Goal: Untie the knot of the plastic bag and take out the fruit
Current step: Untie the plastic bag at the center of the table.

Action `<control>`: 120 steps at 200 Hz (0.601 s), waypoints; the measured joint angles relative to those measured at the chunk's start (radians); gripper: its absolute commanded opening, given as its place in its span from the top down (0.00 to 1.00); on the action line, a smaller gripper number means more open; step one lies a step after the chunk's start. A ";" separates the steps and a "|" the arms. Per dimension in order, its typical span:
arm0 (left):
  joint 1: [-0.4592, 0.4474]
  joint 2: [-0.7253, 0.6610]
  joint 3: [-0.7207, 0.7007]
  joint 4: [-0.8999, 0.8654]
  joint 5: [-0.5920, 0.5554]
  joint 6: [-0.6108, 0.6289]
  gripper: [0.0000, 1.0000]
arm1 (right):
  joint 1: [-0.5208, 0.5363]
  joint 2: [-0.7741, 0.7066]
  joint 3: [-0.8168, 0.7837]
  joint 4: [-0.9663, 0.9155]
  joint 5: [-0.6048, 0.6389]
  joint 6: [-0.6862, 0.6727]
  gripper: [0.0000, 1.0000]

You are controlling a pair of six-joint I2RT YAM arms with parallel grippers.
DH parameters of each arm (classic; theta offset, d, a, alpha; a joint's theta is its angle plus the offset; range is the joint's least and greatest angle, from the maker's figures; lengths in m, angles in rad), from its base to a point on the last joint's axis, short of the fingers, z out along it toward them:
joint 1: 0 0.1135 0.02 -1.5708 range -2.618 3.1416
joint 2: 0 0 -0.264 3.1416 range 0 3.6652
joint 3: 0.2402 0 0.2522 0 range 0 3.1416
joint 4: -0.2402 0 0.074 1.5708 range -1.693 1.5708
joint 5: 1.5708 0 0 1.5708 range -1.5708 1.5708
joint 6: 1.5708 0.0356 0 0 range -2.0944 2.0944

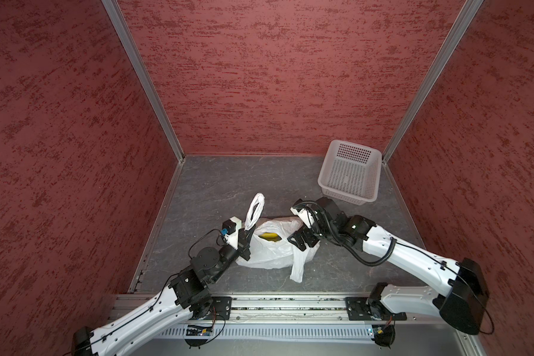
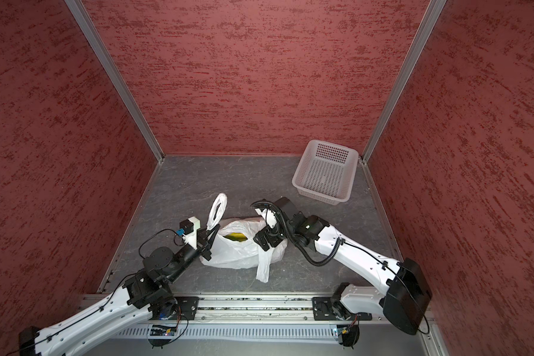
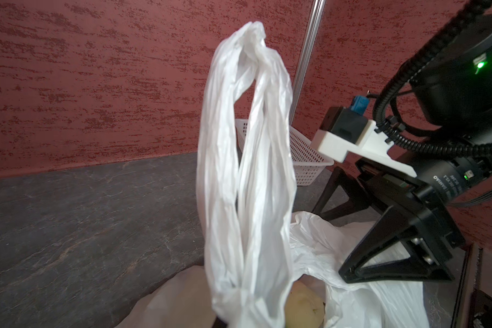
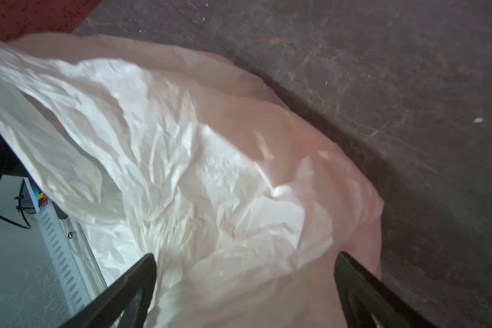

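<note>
The white plastic bag [image 1: 272,252] [image 2: 238,255] lies at mid-table with its mouth agape. Yellow fruit [image 1: 270,236] [image 2: 236,237] shows inside, and a pale yellow piece [image 3: 304,309] in the left wrist view. My left gripper [image 1: 248,234] [image 2: 211,234] is shut on the base of one handle loop [image 1: 255,209] [image 3: 245,159], which stands upright. The other handle [image 1: 298,265] trails toward the front. The knot is out of view; the handles are apart. My right gripper [image 1: 301,239] [image 4: 246,255] is open over the bag's right side, its fingers [image 4: 137,284] straddling crinkled plastic [image 4: 196,170].
A white perforated basket [image 1: 349,175] [image 2: 324,172] stands empty at the back right corner. Red walls enclose the grey table on three sides. A metal rail [image 1: 275,305] runs along the front edge, with both arm bases on it.
</note>
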 measured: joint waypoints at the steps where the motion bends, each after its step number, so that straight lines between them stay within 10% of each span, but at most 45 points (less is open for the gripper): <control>1: 0.000 0.000 0.000 0.000 0.001 0.000 1.00 | 0.001 0.001 0.004 0.002 0.000 -0.001 0.01; 102: -0.001 -0.003 0.000 -0.019 0.034 0.001 1.00 | 0.105 0.212 0.171 0.029 0.007 -0.148 0.02; 120: -0.001 -0.003 0.000 -0.018 0.037 0.001 1.00 | 0.110 0.257 0.179 0.036 0.043 -0.157 0.15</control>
